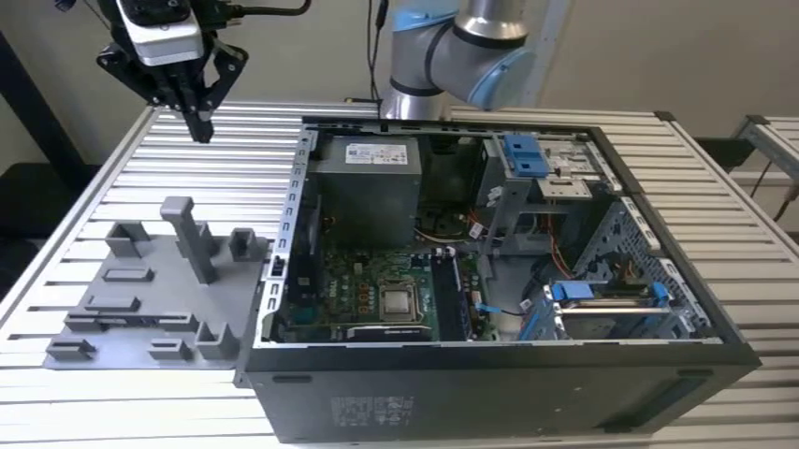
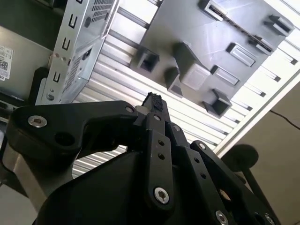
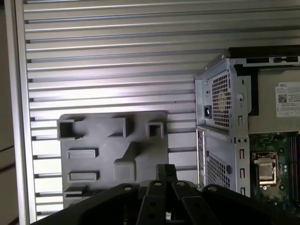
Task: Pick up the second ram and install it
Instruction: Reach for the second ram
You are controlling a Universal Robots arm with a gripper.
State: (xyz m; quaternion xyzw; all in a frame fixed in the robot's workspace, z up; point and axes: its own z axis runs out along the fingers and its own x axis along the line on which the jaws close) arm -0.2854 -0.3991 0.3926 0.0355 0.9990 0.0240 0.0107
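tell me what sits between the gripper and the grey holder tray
The stretch is bare: in the exterior view, just slatted table top lies between the gripper and the grey holder tray.

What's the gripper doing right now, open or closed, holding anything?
Gripper: closed, holding nothing.

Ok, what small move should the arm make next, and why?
Probably bring the gripper down toward the grey holder tray while opening it. It hangs high above the slatted table, off the tray's far edge, and its fingers are together with nothing between them, so it carries nothing to install.
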